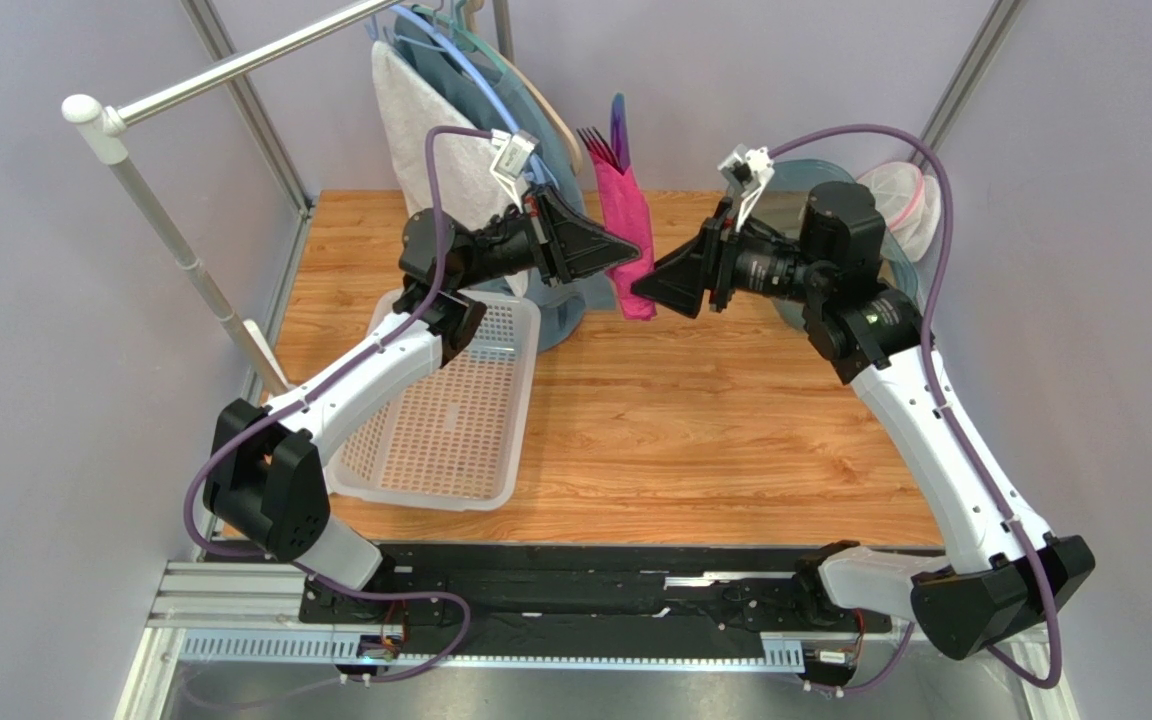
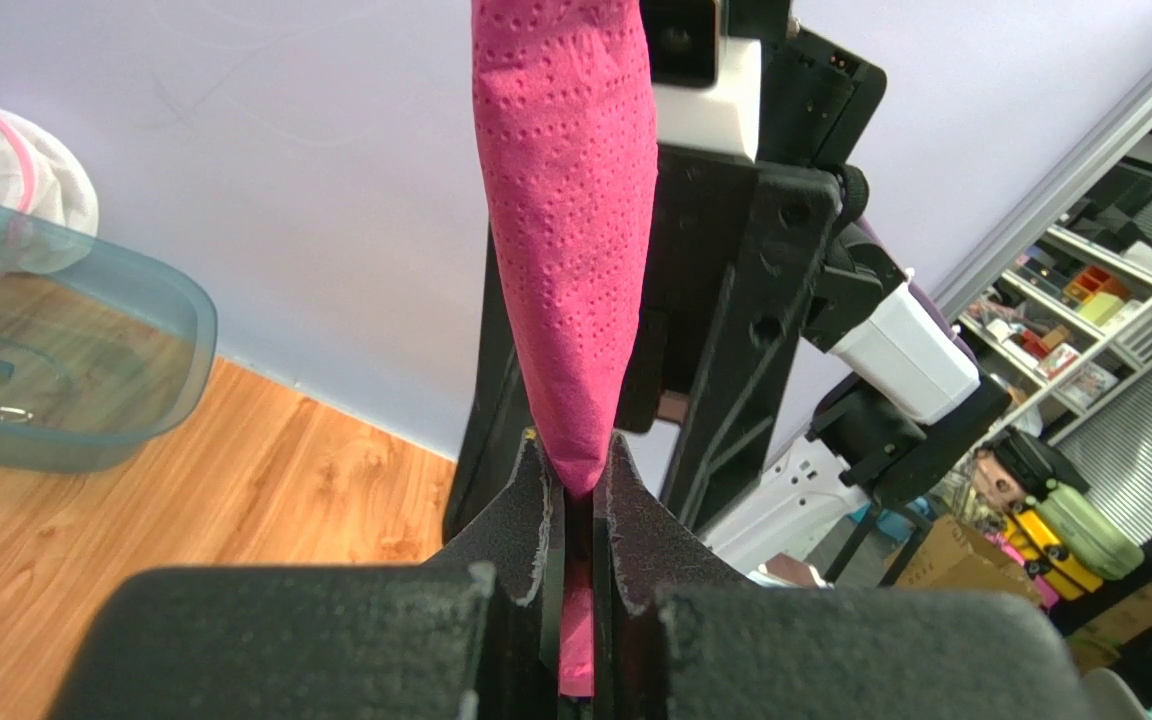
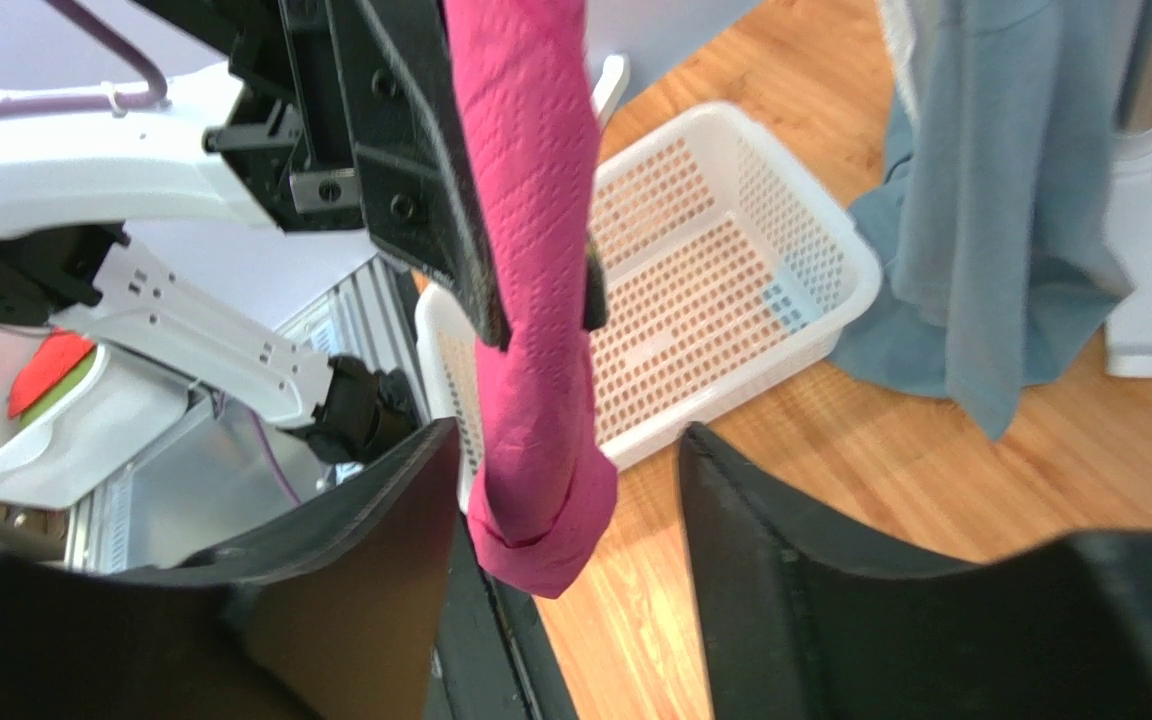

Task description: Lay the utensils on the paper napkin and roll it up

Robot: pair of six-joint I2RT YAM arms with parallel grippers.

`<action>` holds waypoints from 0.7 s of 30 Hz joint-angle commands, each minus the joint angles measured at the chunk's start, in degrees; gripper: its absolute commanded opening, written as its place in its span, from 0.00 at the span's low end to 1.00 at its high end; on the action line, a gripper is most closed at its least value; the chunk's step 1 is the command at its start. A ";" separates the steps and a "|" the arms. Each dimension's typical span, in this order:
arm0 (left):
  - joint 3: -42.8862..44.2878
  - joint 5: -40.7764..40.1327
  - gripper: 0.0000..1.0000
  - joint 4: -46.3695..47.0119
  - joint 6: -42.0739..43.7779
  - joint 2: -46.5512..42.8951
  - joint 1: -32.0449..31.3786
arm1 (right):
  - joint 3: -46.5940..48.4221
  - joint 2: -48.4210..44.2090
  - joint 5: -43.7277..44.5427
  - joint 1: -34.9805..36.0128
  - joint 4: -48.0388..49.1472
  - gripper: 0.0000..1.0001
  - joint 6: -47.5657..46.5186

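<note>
The magenta paper napkin (image 1: 626, 225) is rolled into a tube and hangs upright in the air above the wooden table. Out of its top end poke the utensils (image 1: 605, 143), showing dark fork tines and a purple tip. My left gripper (image 1: 624, 249) is shut on the roll; in the left wrist view the pink paper (image 2: 567, 225) is pinched between that gripper's (image 2: 579, 465) jaws. From the right, my right gripper (image 1: 645, 291) stands open, its fingers spread on either side of the roll's lower end (image 3: 537, 510) without touching it, as the right wrist view (image 3: 567, 438) shows.
A white perforated basket (image 1: 447, 435) lies on the table's left, below the left arm. A grey-white towel (image 1: 414, 135) and a teal cloth (image 3: 988, 225) hang from a stand at the back. A clear teal tub (image 2: 71, 360) sits at the back right. A white rail (image 1: 177, 248) slants along the left.
</note>
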 commanded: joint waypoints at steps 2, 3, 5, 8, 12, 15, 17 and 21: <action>1.66 0.25 0.00 5.68 -0.92 -0.87 0.38 | 5.02 0.84 1.15 -2.11 5.89 0.48 5.32; 1.66 0.34 0.00 5.95 -0.92 -0.95 0.38 | 5.54 1.10 0.98 -2.03 6.24 0.46 5.68; 1.57 0.42 0.00 6.12 -1.19 -0.96 0.38 | 5.64 1.54 0.27 -2.03 6.60 0.40 5.85; 1.22 0.51 0.00 6.30 -1.10 -1.57 0.38 | 5.55 1.99 -0.78 -2.03 7.91 0.26 6.64; 0.35 0.95 0.00 6.56 -1.28 -2.01 0.38 | 5.81 2.51 -1.48 -2.11 9.32 0.26 7.87; -0.10 1.21 0.00 6.82 -1.36 -2.19 0.38 | 6.08 2.60 -2.89 -2.03 11.25 0.00 8.49; -0.45 1.30 0.00 7.00 -1.45 -2.10 0.38 | 6.69 2.78 -2.72 -2.11 11.87 0.00 9.80; -0.97 1.74 0.00 7.53 -1.28 -2.10 0.38 | 8.62 3.65 -1.93 -1.94 11.61 0.36 11.04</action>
